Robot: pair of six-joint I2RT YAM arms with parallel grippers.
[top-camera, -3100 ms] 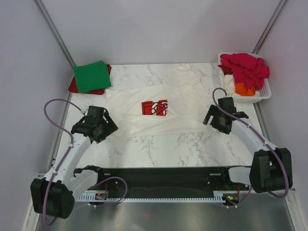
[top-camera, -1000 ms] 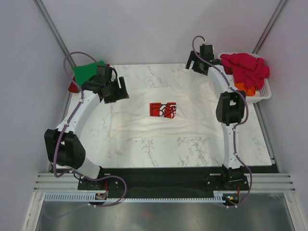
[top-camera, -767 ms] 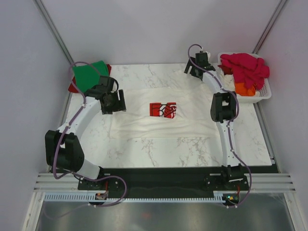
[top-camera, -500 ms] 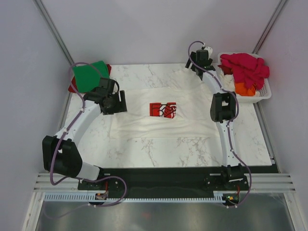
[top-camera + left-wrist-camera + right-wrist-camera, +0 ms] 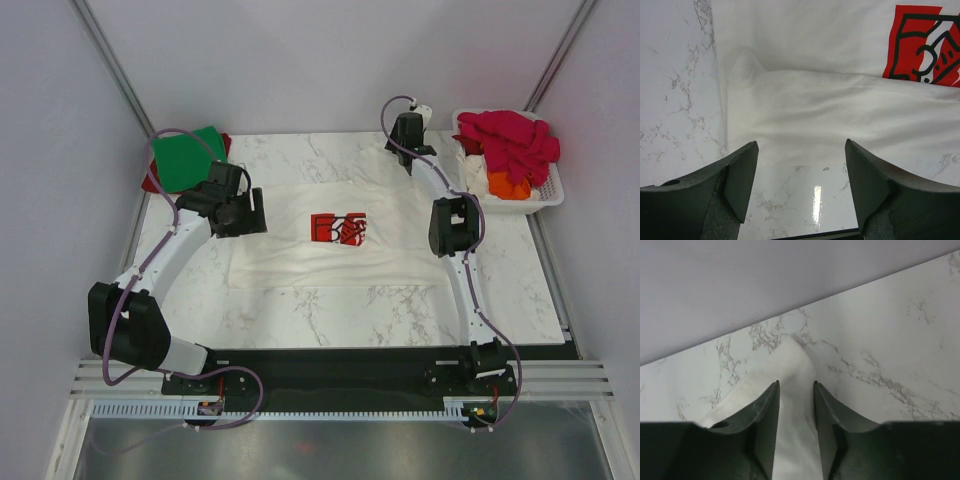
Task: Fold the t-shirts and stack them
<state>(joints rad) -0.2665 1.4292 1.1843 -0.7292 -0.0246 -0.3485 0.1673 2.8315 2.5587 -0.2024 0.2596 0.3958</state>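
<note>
A large white t-shirt [image 5: 330, 255] with a red chest print [image 5: 338, 228] lies spread on the marble table, its lower part folded up. My left gripper [image 5: 240, 215] hovers open over the shirt's left edge [image 5: 810, 105], with nothing between its fingers [image 5: 742, 175]. At the far edge my right gripper [image 5: 405, 150] is closing on a raised corner of the white t-shirt [image 5: 792, 365], and cloth fills the narrow gap. A folded green t-shirt [image 5: 185, 158] lies on a red one [image 5: 150, 182] at the far left. Magenta [image 5: 510, 140] and orange [image 5: 508, 185] t-shirts sit in the basket.
The white slatted basket [image 5: 548, 195] stands at the far right corner. Grey walls close in on the back and both sides. Bare marble shows in front of the white shirt [image 5: 330, 310]. A black rail runs along the near edge.
The right jaws have closed in on the shirt's far corner, and that gripper has moved a long way across to the far edge. The left gripper has moved a short way and stays open.
</note>
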